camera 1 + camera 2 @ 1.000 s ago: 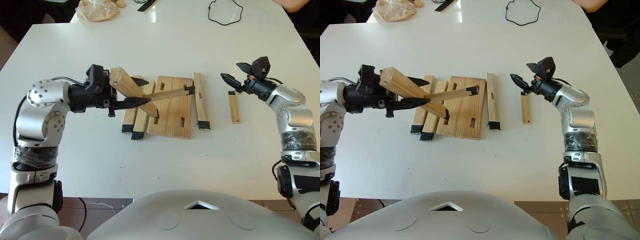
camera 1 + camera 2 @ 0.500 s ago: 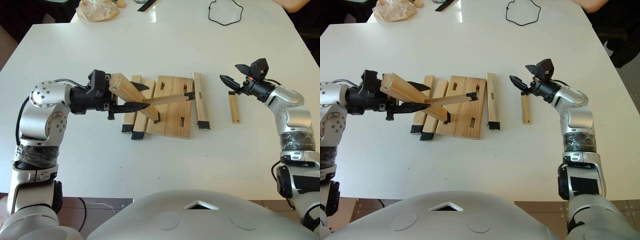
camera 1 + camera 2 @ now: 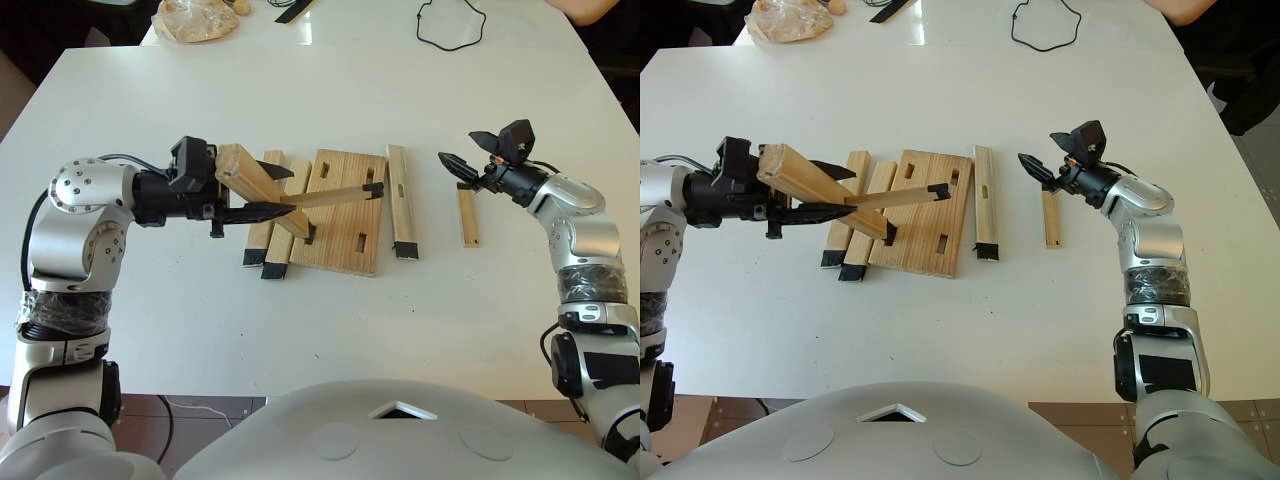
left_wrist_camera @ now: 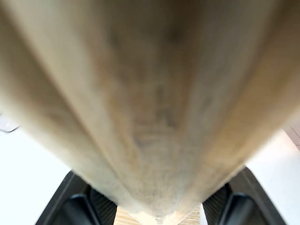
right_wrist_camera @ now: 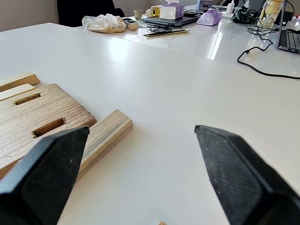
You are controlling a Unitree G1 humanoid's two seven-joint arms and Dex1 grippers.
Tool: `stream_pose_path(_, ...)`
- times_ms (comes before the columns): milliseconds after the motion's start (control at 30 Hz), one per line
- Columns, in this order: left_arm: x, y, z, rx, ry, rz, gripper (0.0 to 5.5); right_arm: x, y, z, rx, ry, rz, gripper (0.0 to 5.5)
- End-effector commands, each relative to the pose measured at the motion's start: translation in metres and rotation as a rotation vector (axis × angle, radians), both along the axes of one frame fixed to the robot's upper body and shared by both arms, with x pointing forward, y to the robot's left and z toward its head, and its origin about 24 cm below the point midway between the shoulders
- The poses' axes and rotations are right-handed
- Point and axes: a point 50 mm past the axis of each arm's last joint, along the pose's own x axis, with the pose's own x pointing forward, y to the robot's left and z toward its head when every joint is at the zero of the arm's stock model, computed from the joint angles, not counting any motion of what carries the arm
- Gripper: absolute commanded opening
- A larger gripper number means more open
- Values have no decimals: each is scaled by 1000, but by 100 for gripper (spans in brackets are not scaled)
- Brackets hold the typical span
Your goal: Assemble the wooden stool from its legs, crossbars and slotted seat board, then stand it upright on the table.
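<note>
Our left gripper (image 3: 288, 190) clenches the thick pale wooden leg (image 3: 250, 178), tilted over the slotted wooden seat board (image 3: 345, 235), which lies flat on the white table (image 3: 330, 90). Our right gripper (image 3: 457, 147) hangs spread wide near a short wooden crossbar (image 3: 467, 215).

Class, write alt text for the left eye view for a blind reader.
The left pincer holds a wooden leg with a thin bar attached over the slotted seat board; the open right pincer hovers near a short crossbar.
</note>
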Motion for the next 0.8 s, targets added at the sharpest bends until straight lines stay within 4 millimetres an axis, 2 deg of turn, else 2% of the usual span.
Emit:
stream_pose_path(33,-15,-4,-27,96,107,-52,205,1,1,1,-9,-10,6,416)
stream_pose_path(133,-20,-1,-39,154,117,-54,205,4,0,1,3,0,-16,416)
stream_pose_path(267,-17,2,-41,136,128,-29,205,5,-1,1,6,1,-20,416)
stream_pose_path(433,-5,-15,-40,-1,174,-35,205,5,-2,-3,4,14,-30,416)
stream_pose_path(600,5,-30,-39,-64,177,-47,205,9,-3,-4,-6,17,-50,416)
stream_pose_path(800,4,-30,-39,-74,179,-40,205,9,-8,-5,-13,23,-54,416)
